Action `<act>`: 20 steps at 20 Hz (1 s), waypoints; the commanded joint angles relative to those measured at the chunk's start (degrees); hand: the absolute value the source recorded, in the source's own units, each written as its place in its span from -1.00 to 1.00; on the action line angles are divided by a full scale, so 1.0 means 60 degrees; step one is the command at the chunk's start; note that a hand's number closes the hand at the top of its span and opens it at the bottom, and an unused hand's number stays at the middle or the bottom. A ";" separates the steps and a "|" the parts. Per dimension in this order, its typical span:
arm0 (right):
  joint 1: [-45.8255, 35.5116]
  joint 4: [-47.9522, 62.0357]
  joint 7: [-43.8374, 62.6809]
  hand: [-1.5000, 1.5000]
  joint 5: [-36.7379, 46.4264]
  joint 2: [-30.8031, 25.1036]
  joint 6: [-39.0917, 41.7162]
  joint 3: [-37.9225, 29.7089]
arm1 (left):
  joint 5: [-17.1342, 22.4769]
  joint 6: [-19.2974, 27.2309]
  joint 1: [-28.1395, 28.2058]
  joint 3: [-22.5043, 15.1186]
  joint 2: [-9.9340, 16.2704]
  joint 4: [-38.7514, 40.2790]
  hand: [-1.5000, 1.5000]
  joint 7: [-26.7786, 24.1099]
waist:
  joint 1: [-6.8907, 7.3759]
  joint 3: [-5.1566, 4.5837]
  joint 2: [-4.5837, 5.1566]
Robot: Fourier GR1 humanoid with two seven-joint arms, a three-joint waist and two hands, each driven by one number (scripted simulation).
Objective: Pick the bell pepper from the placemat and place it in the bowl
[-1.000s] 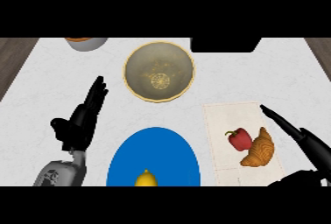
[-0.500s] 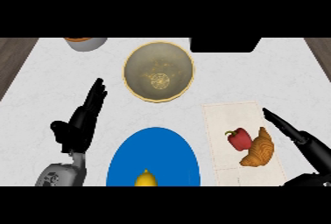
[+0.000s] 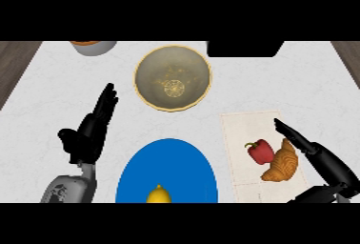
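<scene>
1. My right hand (image 3: 320,155) is at the right edge of the view, fingers (image 3: 288,132) straight and released, holding nothing, tips over the right side of the placemat (image 3: 243,125).
2. The bell pepper (image 3: 260,151) is red and lies on the placemat, to the left of my right fingers and a little below their tips, near but apart.
3. A croissant (image 3: 281,164) lies just beside the pepper on its right, between the pepper and my right hand. My guess is it gets in the way of a side approach, so coming down from above looks safer.
4. The pepper looks stubby, stem end toward the upper left. No clear long axis.
5. The right hand is much nearer. My left hand (image 3: 88,136) rests open at the left, fingers up, well apart from the pepper.
6. The bowl (image 3: 173,77) sits up and left of the placemat, nothing in it. The pepper is not yet picked.
7. The surface (image 3: 70,86) is pale and marbled. A blue plate (image 3: 169,167) with a yellow fruit (image 3: 159,194) sits near the bottom, and a second dish (image 3: 93,46) is at top left.
</scene>
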 commanded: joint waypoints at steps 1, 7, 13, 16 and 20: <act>0.0261 -0.0119 0.0064 -1.00 -0.0012 0.0396 0.0270 -0.0244 | 0.0119 -0.0363 0.0074 0.0361 -0.0007 0.0476 0.00 -0.0648 | -0.0012 -0.0003 -0.0002; -0.0448 0.1162 -0.0581 -1.00 0.0988 0.0905 0.0145 -0.0178 | 0.0008 -0.0605 -0.0011 0.0568 0.0217 -0.0375 0.00 0.0316 | 0.0014 -0.0001 -0.0004; -0.0634 0.2084 -0.0846 -1.00 0.2435 0.1413 -0.1314 0.0094 | -0.0310 -0.0216 0.0128 0.0294 -0.0403 0.0248 0.00 -0.0386 | 0.0017 -0.0002 -0.0001; -0.1451 0.3066 -0.1174 -1.00 0.2965 0.1173 -0.1616 -0.0096 | -0.0074 -0.0568 -0.0068 0.0586 -0.0216 0.0657 0.00 -0.0644 | 0.0032 -0.0001 0.0009; -0.1345 0.4139 -0.2140 -1.00 0.3614 0.1192 -0.1953 0.0100 | -0.0351 -0.0320 -0.0429 0.0450 -0.0297 0.0107 0.00 0.0301 | 0.0023 0.0002 0.0007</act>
